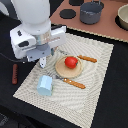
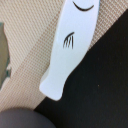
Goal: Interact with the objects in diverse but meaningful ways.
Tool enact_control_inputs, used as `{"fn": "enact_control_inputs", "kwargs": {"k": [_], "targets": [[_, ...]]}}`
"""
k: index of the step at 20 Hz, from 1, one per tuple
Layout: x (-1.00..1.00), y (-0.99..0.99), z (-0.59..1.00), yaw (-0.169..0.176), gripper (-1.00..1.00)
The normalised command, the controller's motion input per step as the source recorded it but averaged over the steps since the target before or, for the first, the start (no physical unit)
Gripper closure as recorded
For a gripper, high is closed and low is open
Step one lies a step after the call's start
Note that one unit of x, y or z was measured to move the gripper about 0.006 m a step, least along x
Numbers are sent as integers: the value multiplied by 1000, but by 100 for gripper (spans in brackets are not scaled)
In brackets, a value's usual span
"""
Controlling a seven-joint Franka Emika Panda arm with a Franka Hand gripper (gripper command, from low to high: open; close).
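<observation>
A red tomato (image 1: 71,62) sits on a round wooden plate (image 1: 62,70) on the beige placemat (image 1: 95,85). A light-blue cup (image 1: 45,85) stands on the mat near its front corner. A brown sausage (image 1: 14,73) lies on the black table, off the mat on the exterior view's left. A grey pot (image 1: 91,12) stands on the brown toy stove (image 1: 107,29) at the back. My gripper (image 1: 43,62) hangs low over the mat's back left edge; its fingers are not clear. The wrist view shows a flat white fish-shaped piece (image 2: 70,45) lying across the mat edge and the black table. The shaker is out of view.
An orange-handled fork (image 1: 75,83) lies in front of the plate and an orange-handled knife behind it. A pale bowl (image 1: 123,17) is at the back right. A dark blurred shape (image 2: 22,120) fills a corner of the wrist view.
</observation>
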Motion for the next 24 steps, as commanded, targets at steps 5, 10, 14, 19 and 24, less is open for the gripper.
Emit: {"fn": "enact_control_inputs", "kwargs": {"k": [5, 10, 14, 19, 24], "targets": [[-505, 279, -193, 0, -100], [-538, 311, 0, -9, -100], [-395, 323, -2, -43, -100], [-230, 297, -78, -84, -100], [-246, 273, -226, -89, -100]]}}
